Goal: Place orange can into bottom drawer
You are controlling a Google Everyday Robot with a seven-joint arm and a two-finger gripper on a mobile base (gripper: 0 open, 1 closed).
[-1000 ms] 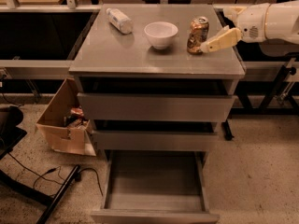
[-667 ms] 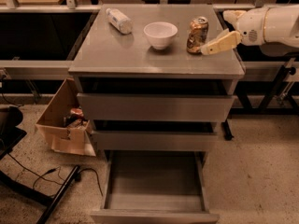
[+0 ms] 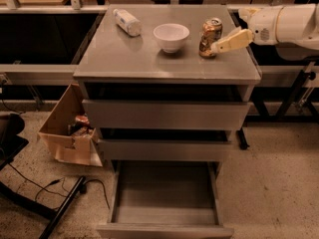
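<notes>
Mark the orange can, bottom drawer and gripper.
orange can (image 3: 210, 34): camera view, middle of its label.
bottom drawer (image 3: 164, 190): camera view, bare grey floor of the open drawer.
gripper (image 3: 219, 45): camera view, tip end, at the can's right side.

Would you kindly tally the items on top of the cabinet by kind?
Cans: 1, the orange can
Bowls: 1, the white bowl
Bottles: 1, the plastic bottle
Total: 3
The tool is close beside the orange can.

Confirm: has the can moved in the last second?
No. The can stays right of the bowl on the cabinet top; the gripper sits at its right side.
</notes>
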